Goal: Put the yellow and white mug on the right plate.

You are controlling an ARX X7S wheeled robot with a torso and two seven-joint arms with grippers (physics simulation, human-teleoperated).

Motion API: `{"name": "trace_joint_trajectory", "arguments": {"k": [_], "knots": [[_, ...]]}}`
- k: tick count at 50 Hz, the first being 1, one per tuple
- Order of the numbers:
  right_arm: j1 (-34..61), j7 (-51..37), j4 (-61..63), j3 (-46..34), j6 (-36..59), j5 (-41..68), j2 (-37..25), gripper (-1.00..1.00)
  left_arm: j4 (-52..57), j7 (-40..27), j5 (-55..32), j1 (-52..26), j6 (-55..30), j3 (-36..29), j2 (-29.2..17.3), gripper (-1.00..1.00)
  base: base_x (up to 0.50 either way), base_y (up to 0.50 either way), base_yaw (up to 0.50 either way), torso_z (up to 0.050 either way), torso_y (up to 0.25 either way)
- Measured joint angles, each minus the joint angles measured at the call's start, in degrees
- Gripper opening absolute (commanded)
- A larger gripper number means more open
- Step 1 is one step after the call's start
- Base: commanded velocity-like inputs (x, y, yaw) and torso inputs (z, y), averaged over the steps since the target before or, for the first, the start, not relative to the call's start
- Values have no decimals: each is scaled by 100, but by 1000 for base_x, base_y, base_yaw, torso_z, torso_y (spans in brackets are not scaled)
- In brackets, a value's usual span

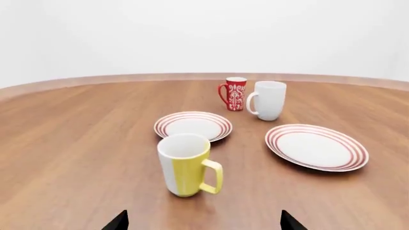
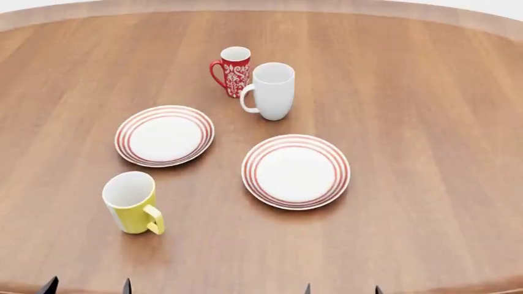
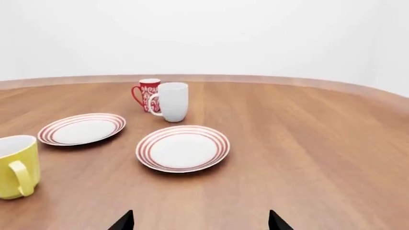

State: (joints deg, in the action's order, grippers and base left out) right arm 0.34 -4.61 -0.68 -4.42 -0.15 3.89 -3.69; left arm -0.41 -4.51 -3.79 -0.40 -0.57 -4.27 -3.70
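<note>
The yellow and white mug (image 2: 131, 202) stands upright on the wooden table near the front left, handle toward the right; it also shows in the left wrist view (image 1: 187, 164) and at the edge of the right wrist view (image 3: 16, 166). The right plate (image 2: 295, 171), white with red rings, lies at the centre right and shows in both wrist views (image 1: 316, 146) (image 3: 183, 147). My left gripper (image 2: 86, 286) is open and empty, just short of the mug (image 1: 203, 223). My right gripper (image 2: 342, 289) is open and empty near the front edge, before the right plate (image 3: 200, 221).
An identical left plate (image 2: 164, 135) lies behind the yellow mug. A tall white mug (image 2: 270, 90) and a slim red patterned mug (image 2: 233, 71) stand together behind the plates. The round wooden table (image 2: 425, 110) stretches wide to the right.
</note>
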Motion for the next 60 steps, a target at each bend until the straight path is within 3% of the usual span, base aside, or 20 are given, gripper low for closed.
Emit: {"name": "trace_joint_trajectory", "arguments": {"k": [9,20,29,45,60], "knots": [[-35,-122,67,-58,-202,26,-63,100,71,-132,55,47,309,-88,-83,100,0,0,0,0,0],[-196,-290,305,-14,-1831,32,-45,100,490,-591,767,233,2103,-140,-291,100,0,0,0,0,0],[-282,-403,360,-45,-2729,-41,-80,100,691,-858,1081,329,2949,-154,-382,100,0,210,0,0,0],[-328,-519,342,-211,-3206,-102,-174,100,731,-1067,1273,391,3452,-235,-492,100,0,500,0,0,0],[-346,-556,330,-391,-3312,-59,-281,100,666,-1152,1270,386,3536,-322,-564,100,205,10,0,0,0]]}}
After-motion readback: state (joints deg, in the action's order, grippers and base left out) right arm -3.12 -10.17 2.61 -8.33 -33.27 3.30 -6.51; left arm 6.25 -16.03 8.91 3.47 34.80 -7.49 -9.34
